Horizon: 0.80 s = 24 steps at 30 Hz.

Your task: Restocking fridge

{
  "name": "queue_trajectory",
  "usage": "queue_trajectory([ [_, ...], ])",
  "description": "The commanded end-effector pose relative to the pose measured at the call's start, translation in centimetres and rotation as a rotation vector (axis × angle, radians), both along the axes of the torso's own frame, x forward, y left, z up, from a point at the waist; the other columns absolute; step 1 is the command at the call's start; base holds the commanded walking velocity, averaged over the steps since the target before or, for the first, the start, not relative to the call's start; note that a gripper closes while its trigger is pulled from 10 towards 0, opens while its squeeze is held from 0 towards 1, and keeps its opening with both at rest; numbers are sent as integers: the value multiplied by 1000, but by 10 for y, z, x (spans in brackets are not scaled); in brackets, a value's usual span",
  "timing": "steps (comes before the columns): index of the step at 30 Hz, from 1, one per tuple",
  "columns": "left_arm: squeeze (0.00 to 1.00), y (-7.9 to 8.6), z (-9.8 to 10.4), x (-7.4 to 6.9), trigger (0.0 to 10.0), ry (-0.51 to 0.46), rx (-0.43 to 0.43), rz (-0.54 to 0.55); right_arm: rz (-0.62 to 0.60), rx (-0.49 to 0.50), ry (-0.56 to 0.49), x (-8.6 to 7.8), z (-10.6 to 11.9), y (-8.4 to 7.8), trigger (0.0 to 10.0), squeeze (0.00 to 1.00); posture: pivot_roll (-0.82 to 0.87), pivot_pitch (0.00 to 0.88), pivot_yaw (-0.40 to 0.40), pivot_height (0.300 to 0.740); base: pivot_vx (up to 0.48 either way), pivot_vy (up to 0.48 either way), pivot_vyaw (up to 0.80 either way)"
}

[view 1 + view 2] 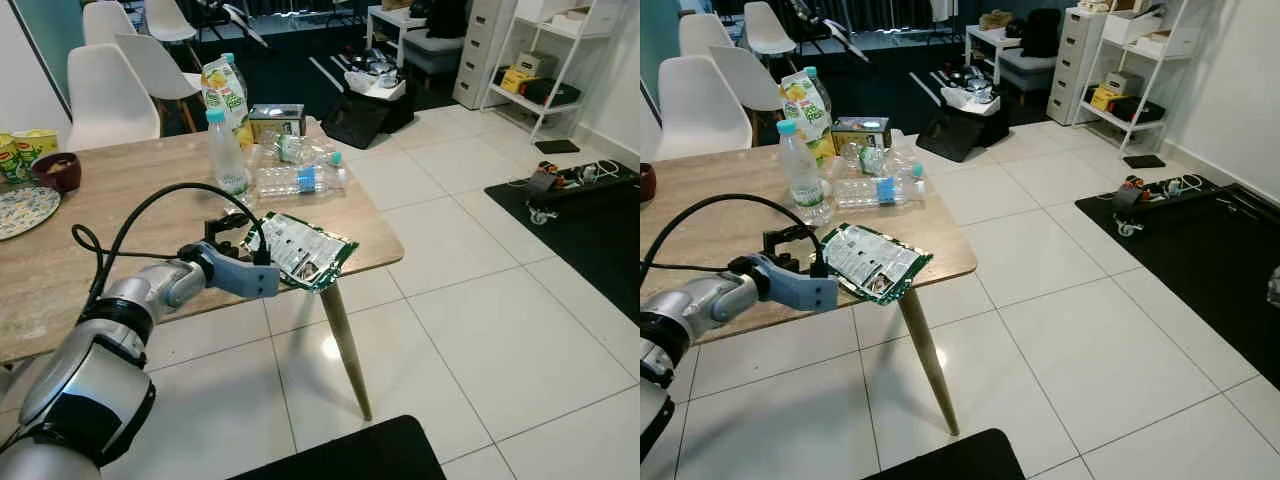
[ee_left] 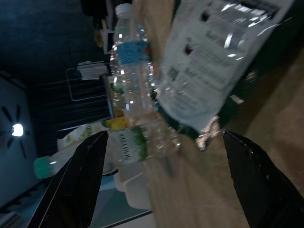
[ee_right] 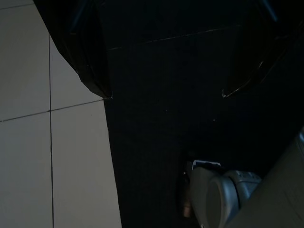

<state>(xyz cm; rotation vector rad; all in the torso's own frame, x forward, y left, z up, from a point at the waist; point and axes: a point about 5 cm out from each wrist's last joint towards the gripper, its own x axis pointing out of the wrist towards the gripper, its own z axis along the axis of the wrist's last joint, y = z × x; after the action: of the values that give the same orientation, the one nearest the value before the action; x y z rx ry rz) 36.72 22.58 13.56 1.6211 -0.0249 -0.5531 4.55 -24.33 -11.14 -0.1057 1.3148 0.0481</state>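
Left pincer (image 1: 262, 262) reached out low over the bench (image 1: 120, 220) at centre-left of the frame, fingers (image 2: 78, 183) spread wide apart, holding nothing. Aimed at the green-edged foil pouch (image 1: 300, 250), lying flat just ahead at the bench's near corner, partly overhanging the edge. Beyond the pouch, toward upper centre: clear water bottles (image 1: 298, 180) on their sides, one upright bottle (image 1: 226, 152) and a juice carton (image 1: 224, 90).

Right pincer hung idle over dark floor mat (image 3: 156, 118); could not tell whether open or closed.

Likely trouble: a forward nudge could slide the slick pouch off the corner onto the tiles. Thin, flat foil could slip between the tips. Reaching too deep could set the lying bottles rolling or topple the upright one.
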Motion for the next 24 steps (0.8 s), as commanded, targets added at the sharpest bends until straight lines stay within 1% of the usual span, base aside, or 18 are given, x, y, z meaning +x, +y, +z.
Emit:
queue_trajectory([
  [1,0,-2,-8,-3,10000,12,-27,12,16,-3,-8,1,1,-2,10000,0,-107,0,7,740,0,0,0],
  [10,0,-3,-13,-4,10000,25,-20,19,12,-1,-3,-4,0,-2,10000,0,-116,0,9,740,0,0,0],
  [13,0,0,-12,-3,10000,-4,7,28,16,1,6,-9,0,-2,10000,0,-123,0,6,740,0,0,0],
  [16,0,-1,-11,-2,10000,-15,14,20,18,-1,12,-13,0,-4,10000,0,-138,0,0,740,0,0,0],
  [18,0,-1,-11,-2,10000,-15,14,20,18,-1,12,-13,0,-4,10000,0,-138,0,0,740,0,0,0],
  [22,0,-5,-8,-1,10000,-47,16,-4,24,-8,23,-26,2,-10,10000,0,-155,40,-12,740,0,0,0],
  [24,0,-5,-7,0,10000,-52,15,-6,25,-8,24,-28,2,-11,10000,0,-155,40,-12,740,0,0,0],
])
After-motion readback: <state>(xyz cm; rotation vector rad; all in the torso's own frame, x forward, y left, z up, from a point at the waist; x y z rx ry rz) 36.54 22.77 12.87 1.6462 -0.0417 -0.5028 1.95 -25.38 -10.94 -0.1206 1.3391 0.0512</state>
